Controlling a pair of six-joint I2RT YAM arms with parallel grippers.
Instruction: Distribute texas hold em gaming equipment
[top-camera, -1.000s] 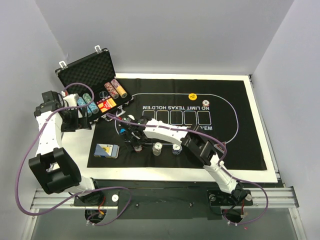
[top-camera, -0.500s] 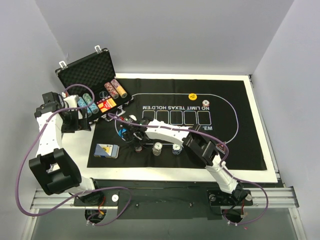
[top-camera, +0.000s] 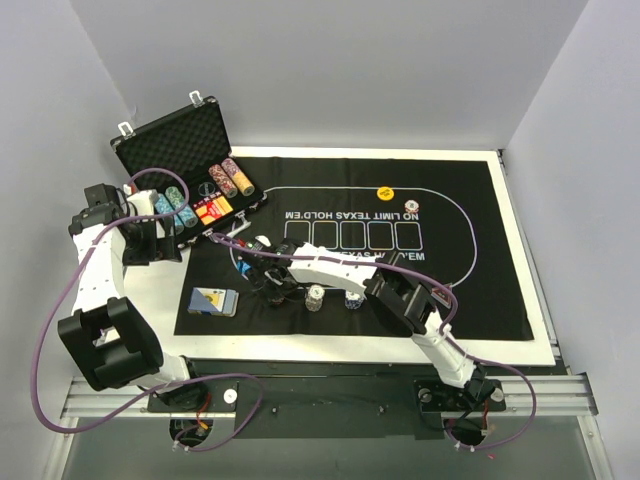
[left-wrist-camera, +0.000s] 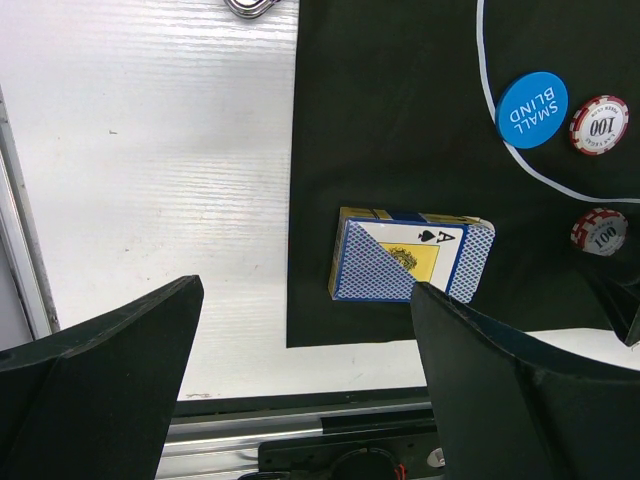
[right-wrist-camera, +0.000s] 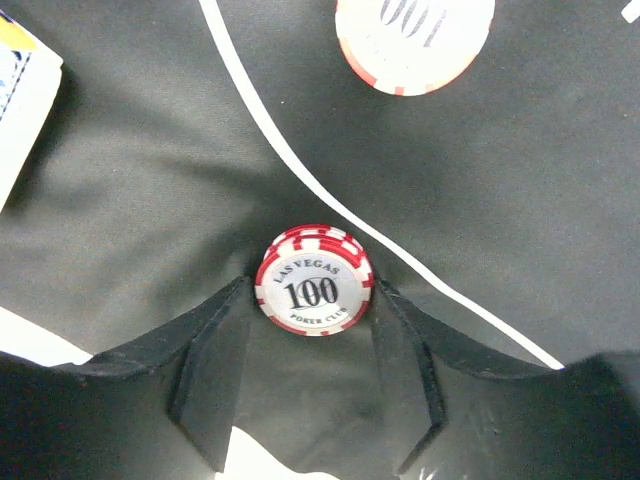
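Right gripper (right-wrist-camera: 312, 288), jaws closed against both sides of a red-and-white "100" chip stack (right-wrist-camera: 313, 295) standing on the mat (right-wrist-camera: 150, 180) just beside its white line; left gripper (left-wrist-camera: 305, 290), jaws wide apart and empty; card deck (left-wrist-camera: 410, 260) lying at the mat's edge.

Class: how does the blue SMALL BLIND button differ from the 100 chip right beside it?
The SMALL BLIND button is plain blue; the 100 chip has a white face and red-striped rim. The button bears words, the chip a number. The button looks wider. Both are round, flat on the black mat.
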